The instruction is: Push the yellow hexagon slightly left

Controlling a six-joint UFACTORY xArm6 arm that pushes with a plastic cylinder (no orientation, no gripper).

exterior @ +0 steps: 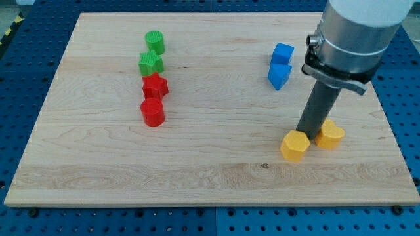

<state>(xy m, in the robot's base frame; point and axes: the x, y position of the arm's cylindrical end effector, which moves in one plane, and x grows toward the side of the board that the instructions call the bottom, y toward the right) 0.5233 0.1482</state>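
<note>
The yellow hexagon [294,145] lies at the board's lower right. A second yellow block [330,136], rounded in shape, lies just to its right. My tip [304,133] stands between the two, at the hexagon's upper right edge and seemingly touching it. The rod rises from there to the arm's grey body [348,39] at the view's top right.
Two blue blocks [283,53] [279,75] lie one above the other, up and left of the rod. At the left, a column holds a green cylinder [155,42], a green star-like block [150,64], a red star-like block [155,86] and a red cylinder [152,112]. The wooden board [98,164] lies on a blue perforated table.
</note>
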